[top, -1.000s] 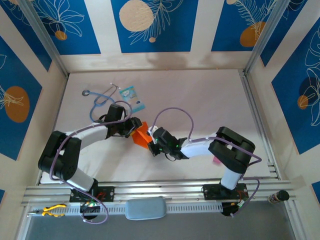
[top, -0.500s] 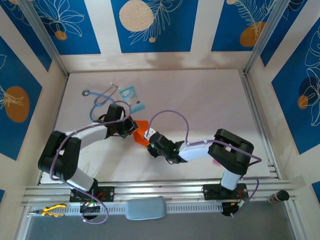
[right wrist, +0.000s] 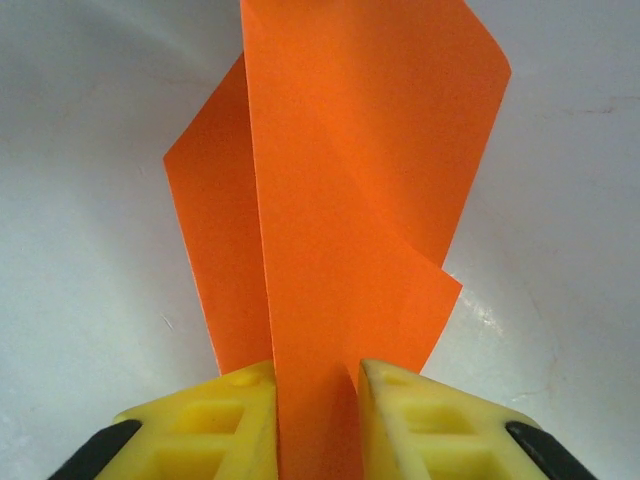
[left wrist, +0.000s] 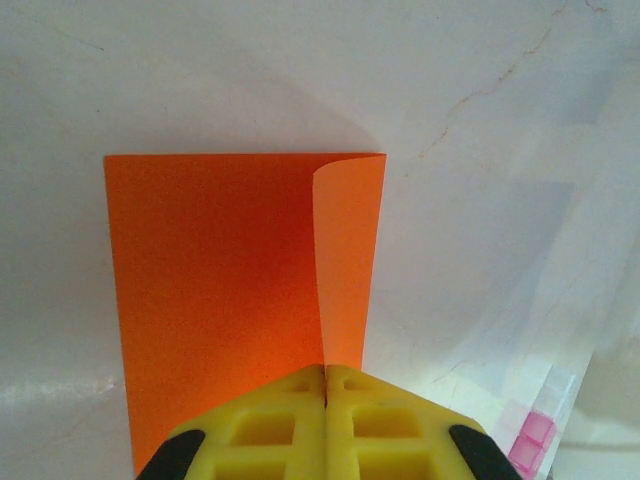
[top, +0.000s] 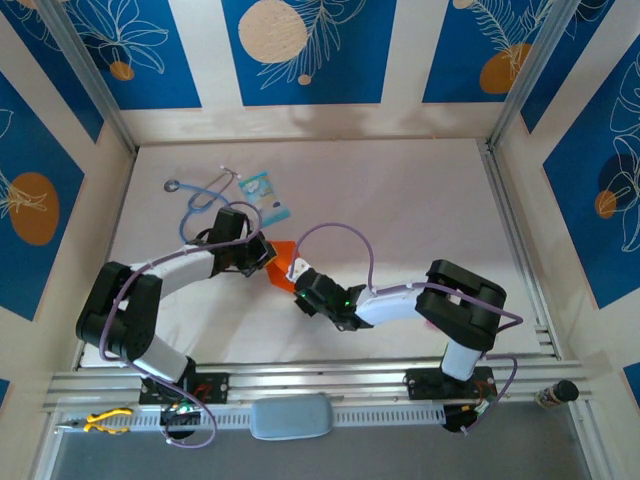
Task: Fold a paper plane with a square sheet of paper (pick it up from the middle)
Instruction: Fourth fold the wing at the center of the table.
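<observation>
Folded orange sheet (left wrist: 215, 280) caught between my two grippers near the middle of the table (left wrist: 500, 150).

My left gripper (left wrist: 325, 372) has its yellow fingers pressed together, pinching the near edge of the sheet where the loose flap meets the flat layer. From there the paper runs straight away from the fingertips, long axis in line with the gripper. My right gripper (right wrist: 317, 385) comes in from the opposite side with its fingers a little apart. A strip of the paper stands in the gap between them, bowed and twisted, and I judge it is not clamped. Both arms are at the sheet, but only the left truly holds it, so the next crease depends on the right fingers closing squarely along that upright strip. I cannot tell whether the paper clears the table.
</observation>
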